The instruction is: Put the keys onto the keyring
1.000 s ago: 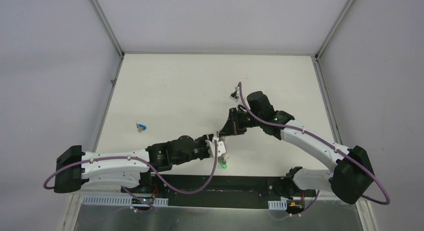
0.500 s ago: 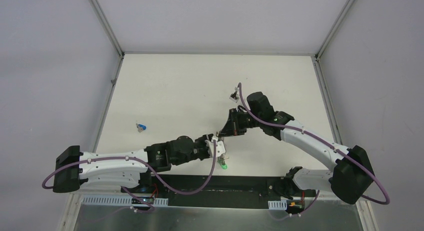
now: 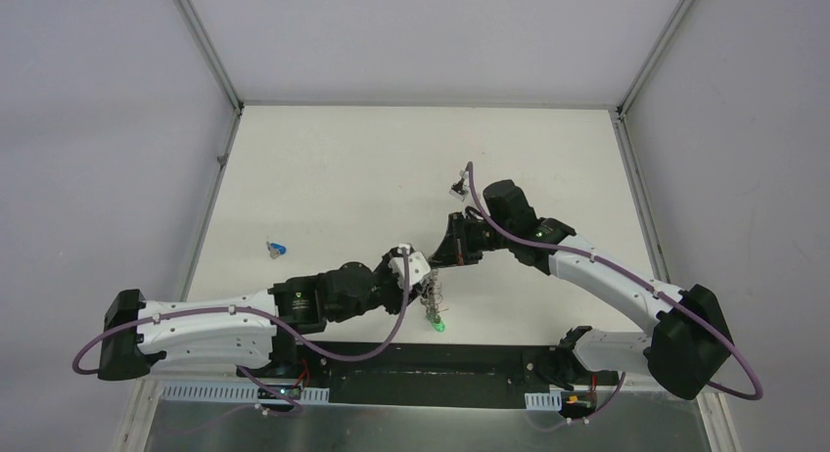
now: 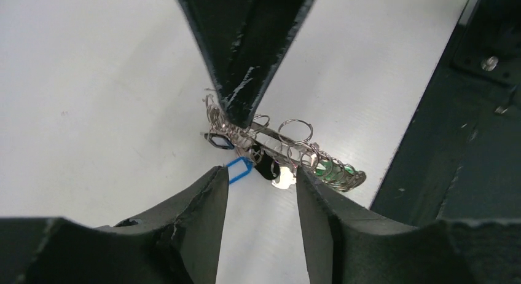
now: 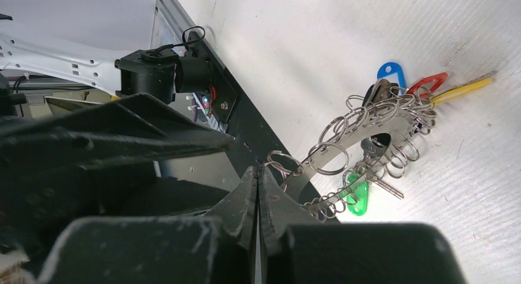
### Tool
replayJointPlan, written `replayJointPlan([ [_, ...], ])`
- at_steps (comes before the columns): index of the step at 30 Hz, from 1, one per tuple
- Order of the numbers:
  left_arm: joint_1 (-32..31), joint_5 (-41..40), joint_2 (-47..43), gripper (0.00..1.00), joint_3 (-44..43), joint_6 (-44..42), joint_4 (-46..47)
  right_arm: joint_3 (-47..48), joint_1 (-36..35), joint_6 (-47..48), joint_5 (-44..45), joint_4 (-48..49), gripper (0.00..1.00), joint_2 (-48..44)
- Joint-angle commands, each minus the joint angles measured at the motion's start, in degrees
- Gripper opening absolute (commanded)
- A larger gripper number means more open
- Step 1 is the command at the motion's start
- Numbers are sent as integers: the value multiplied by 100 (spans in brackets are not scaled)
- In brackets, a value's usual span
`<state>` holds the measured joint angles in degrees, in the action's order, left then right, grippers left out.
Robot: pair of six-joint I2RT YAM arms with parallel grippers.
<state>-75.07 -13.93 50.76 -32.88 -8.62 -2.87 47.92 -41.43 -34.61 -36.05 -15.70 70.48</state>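
Observation:
The keyring (image 5: 344, 150), a silvery band edged with wire loops, hangs tilted just over the white table. My right gripper (image 5: 258, 171) is shut on its rim near one small loop. On the ring hang keys with blue (image 5: 390, 71), red (image 5: 430, 83), yellow (image 5: 465, 88) and green (image 5: 357, 197) tags. In the left wrist view the keyring (image 4: 284, 150) lies just beyond my left gripper (image 4: 261, 176), which is open with nothing between its fingers; a blue tag (image 4: 238, 171) sits by one tip. From above, the left gripper (image 3: 413, 267) is up and left of the keyring (image 3: 432, 300).
A loose blue-tagged key (image 3: 278, 247) lies on the table at the left. A small camera sits behind the right arm's wrist. The table's dark front edge (image 3: 470, 354) runs close below the ring.
My left gripper has opened, let go of the ring and drawn back up and to the left. The ring now hangs from the right gripper alone, which has stayed in place.

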Motion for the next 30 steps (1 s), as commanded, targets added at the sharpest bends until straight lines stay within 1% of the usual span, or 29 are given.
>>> replayJointPlan([
  [1, -52, -877, -381, 49, -479, 2305, -787, 14, 30, -99, -105, 339, 0, 7],
  [4, -52, -1198, -472, 50, -643, 3806, -1350, 26, 30, -101, -112, 342, 0, 25],
  [6, -47, -1266, -471, 42, -714, 4704, -1669, 29, 30, -98, -113, 349, 0, 31],
  [7, -48, -1204, -484, 39, -724, 5027, -1717, 31, 34, -98, -104, 349, 0, 36],
  [8, -44, -1143, -474, 38, -740, 5337, -1753, 33, 30, -99, -108, 347, 0, 38],
  [11, -45, -1112, -430, 39, -815, 6272, -2005, 18, 31, -99, -117, 349, 0, 43],
  [13, -43, -1105, -387, 39, -859, 6637, -2216, 8, 34, -99, -113, 349, 0, 60],
  [18, -36, -1173, -339, 44, -858, 6690, -2619, -36, 29, -106, -74, 367, 0, 94],
  [20, 7, -1155, -339, 50, -794, 6753, -2884, -44, 30, -92, -49, 333, 0, 148],
  [21, 76, -1062, -331, 51, -773, 6758, -3006, -46, 30, -85, -28, 304, 1, 192],
  [22, 192, -893, -312, 51, -729, 6749, -3088, -51, 25, -67, -14, 278, 5, 233],
  [24, 597, -299, -252, 53, -581, 6645, -3125, -72, 13, -30, -14, 263, 13, 372],
  [25, 876, 125, -205, 53, -516, 6577, -3124, -68, 5, -16, -23, 238, 15, 464],
  [27, 1546, 900, -40, 53, -403, 6409, -3119, -36, -12, -6, -8, 149, 24, 661],
  [30, 2378, 1697, 267, 55, -285, 6124, -3064, 35, -76, -2, -27, 87, 33, 1025],
])
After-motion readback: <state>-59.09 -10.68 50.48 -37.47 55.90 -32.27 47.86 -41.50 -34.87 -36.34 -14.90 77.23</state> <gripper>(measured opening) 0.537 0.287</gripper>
